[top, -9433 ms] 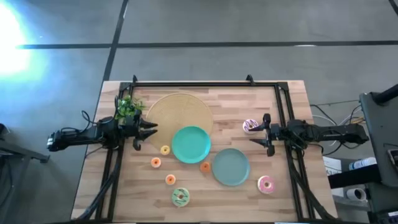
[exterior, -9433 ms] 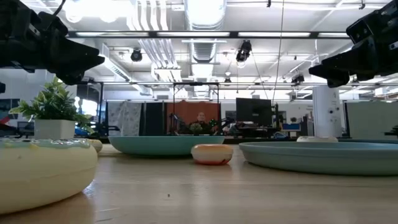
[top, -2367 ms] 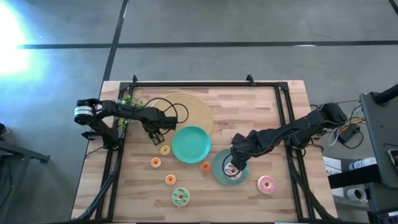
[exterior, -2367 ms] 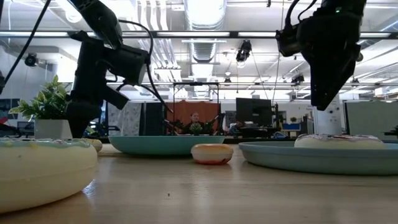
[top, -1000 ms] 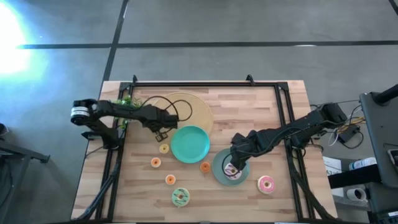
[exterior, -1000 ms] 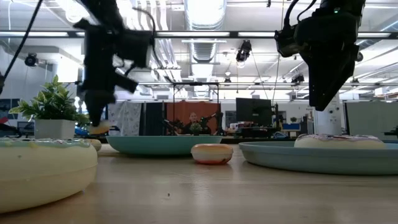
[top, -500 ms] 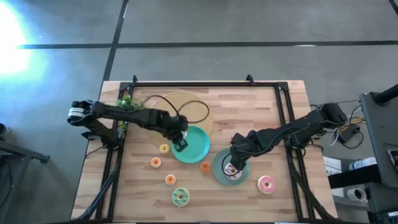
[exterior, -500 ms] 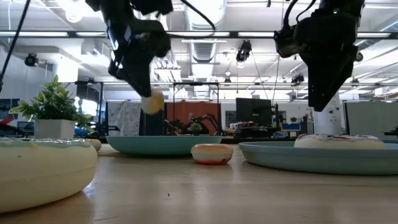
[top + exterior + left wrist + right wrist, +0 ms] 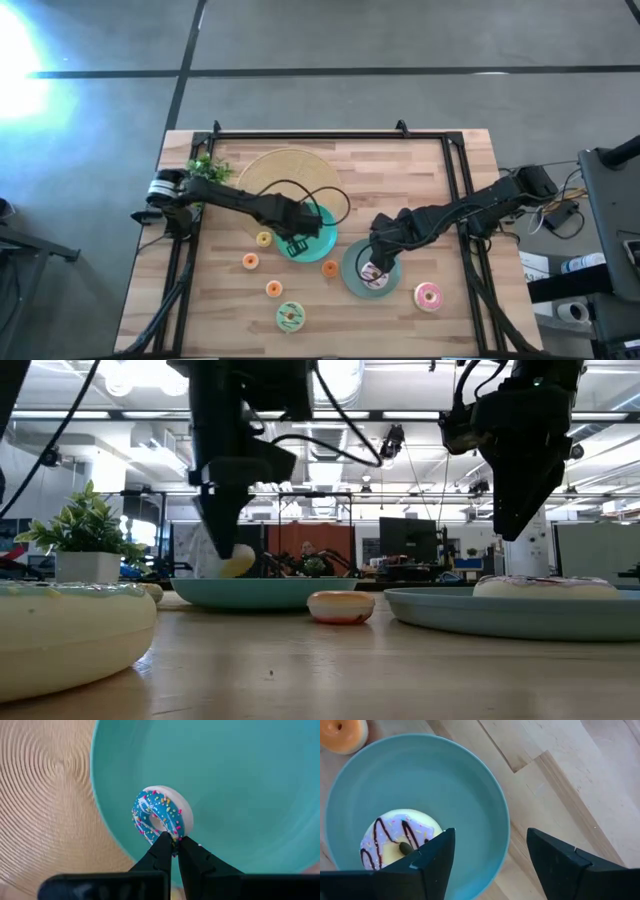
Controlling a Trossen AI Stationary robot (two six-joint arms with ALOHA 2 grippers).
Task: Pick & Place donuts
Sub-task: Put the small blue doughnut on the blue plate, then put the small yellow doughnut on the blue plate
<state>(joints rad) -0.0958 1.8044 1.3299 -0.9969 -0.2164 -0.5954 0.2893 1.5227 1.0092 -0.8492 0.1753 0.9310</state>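
Since half a second ago the blue donut point(image 9: 161, 816) is carried lower over the plate's point(image 9: 240, 795) left edge, pinched at its rim by the left gripper point(image 9: 173, 845); it looks light and rigid. The right gripper point(image 9: 490, 851) is held open above the striped donut point(image 9: 400, 836).

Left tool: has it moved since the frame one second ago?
Yes. The left tool, shut on a blue-frosted donut, moved from the woven disc to over the teal plate.

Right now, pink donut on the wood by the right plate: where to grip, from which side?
From straight above. The pink donut lies flat on the table, hole up, clear of the teal plate. Probably pinch one side of the ring: one finger in the hole, one outside. The right gripper, open over that plate, is nearest.
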